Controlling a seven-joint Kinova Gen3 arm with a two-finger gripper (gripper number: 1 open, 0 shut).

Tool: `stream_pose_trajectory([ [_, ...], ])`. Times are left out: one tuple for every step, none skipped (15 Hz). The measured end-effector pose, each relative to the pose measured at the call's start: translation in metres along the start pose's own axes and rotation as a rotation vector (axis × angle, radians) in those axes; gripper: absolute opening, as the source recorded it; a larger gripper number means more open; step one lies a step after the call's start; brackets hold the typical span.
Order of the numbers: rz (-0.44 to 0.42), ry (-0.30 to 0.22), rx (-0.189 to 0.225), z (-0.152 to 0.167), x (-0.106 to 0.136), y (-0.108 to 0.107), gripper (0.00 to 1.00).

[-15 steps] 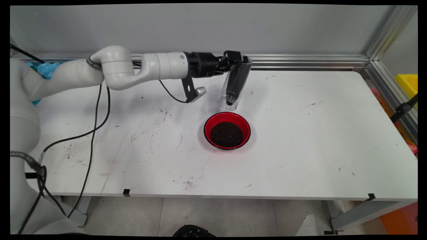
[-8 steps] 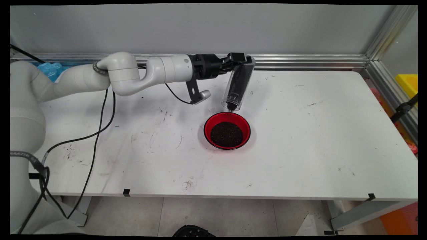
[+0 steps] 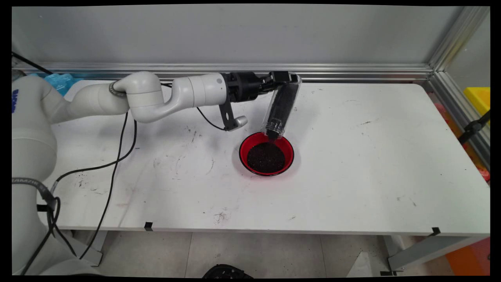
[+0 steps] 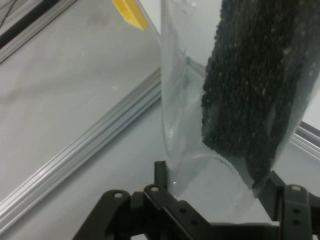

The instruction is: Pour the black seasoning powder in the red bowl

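My gripper [image 3: 287, 77] is clamped on the base end of a clear jar [image 3: 281, 107], near the middle of the table's [image 3: 372, 164] far edge; in the hand view the jar [image 4: 235, 95] fills the space between the fingers [image 4: 160, 172], its wall pressed against them. The jar is tipped mouth-down, and its open neck hangs just over the far rim of a red bowl [image 3: 266, 153], which sits slightly beyond the table's centre. Dark grains [image 3: 266, 158] cover the bowl's floor, and more grains [image 4: 255, 85] are packed along one side of the jar. I judge the main hazard to be spillage: the mouth is above the bowl's far rim, not its middle, so grains leaving at this slant could strike the rim and scatter onto the table. A steeper tilt could release the packed mass all at once. A smooth jar gripped only at its base could also slip or swing.
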Motion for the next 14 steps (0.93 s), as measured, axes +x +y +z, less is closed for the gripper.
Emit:
stream_pose_trajectory([
  [0.004,0.002,0.002,-0.0005,0.0023,-0.0004,0.00],
  [0.011,0.002,0.003,-0.0009,0.0045,-0.0008,0.00],
  [0.020,0.002,0.005,-0.0013,0.0062,-0.0009,0.00],
  [0.028,0.001,0.006,-0.0015,0.0074,-0.0010,0.00],
  [0.036,-0.001,0.008,-0.0016,0.0085,-0.0009,0.00],
  [0.045,-0.003,0.010,-0.0016,0.0092,-0.0009,0.00],
  [0.052,-0.004,0.013,-0.0016,0.0097,-0.0010,0.00],
  [0.061,-0.006,0.015,-0.0014,0.0102,-0.0009,0.00],
  [0.069,-0.007,0.019,-0.0013,0.0104,-0.0010,0.00],
  [0.079,-0.009,0.023,-0.0011,0.0107,-0.0013,0.00],
  [0.087,-0.010,0.026,-0.0010,0.0108,-0.0016,0.00],
  [0.096,-0.010,0.031,-0.0010,0.0109,-0.0020,0.00],
  [0.105,-0.011,0.035,-0.0011,0.0109,-0.0024,0.00],
  [0.115,-0.011,0.039,-0.0013,0.0109,-0.0027,0.00],
])
